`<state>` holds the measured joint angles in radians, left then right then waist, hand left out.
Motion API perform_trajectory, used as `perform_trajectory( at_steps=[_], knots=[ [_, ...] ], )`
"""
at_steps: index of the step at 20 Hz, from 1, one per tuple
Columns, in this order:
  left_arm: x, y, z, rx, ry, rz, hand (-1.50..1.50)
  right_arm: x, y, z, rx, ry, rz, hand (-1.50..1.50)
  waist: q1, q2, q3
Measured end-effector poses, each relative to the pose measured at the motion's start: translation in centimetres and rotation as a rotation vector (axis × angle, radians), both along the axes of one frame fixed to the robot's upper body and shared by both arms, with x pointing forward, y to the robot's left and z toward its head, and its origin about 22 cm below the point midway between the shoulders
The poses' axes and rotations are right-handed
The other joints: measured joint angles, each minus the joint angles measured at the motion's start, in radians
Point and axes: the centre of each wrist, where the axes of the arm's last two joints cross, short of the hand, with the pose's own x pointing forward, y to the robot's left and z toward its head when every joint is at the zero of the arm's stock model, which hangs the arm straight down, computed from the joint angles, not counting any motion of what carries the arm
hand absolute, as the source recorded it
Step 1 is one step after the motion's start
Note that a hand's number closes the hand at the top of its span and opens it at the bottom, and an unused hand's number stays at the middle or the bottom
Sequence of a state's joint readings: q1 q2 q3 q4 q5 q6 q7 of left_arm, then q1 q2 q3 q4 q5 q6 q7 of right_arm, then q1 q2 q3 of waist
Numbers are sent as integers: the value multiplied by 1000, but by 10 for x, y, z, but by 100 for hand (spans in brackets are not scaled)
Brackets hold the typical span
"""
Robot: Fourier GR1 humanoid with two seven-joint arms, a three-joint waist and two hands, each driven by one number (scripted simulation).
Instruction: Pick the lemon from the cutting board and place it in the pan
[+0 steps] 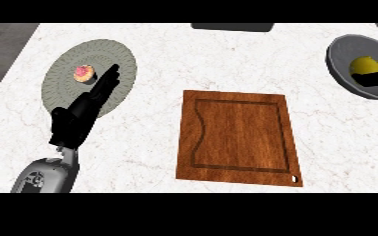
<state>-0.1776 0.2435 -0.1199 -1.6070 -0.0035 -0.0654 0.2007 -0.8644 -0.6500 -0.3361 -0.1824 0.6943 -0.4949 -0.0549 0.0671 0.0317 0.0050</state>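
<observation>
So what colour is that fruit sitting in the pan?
Yellow: the lemon lies in the grey pan, seen in the head view.

Kitchen: marble counter (221,65), cutting board (240,137), pan (347,75).

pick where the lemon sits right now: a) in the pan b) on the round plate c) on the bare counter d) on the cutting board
a: the lemon lies inside the grey pan at the right edge of the head view, while the wooden cutting board has nothing on it and the plate holds only a small cupcake.
</observation>
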Motion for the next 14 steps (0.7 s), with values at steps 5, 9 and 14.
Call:
perform_trajectory(
  at_steps=[5, 9, 14],
  knots=[
    [2, -3, 0, -2, -5, -11, 0, -3, -5, 0, 96, -37, 21, -150, 8, 6, 3],
    [1, -2, -1, -2, -1, -14, 0, -2, -8, 7, 191, -173, 36, -150, 9, 7, 6],
    [1, 0, 0, -4, 0, -8, 0, -7, -18, 11, 334, -366, 49, -150, -1, 5, 6]
  ],
)
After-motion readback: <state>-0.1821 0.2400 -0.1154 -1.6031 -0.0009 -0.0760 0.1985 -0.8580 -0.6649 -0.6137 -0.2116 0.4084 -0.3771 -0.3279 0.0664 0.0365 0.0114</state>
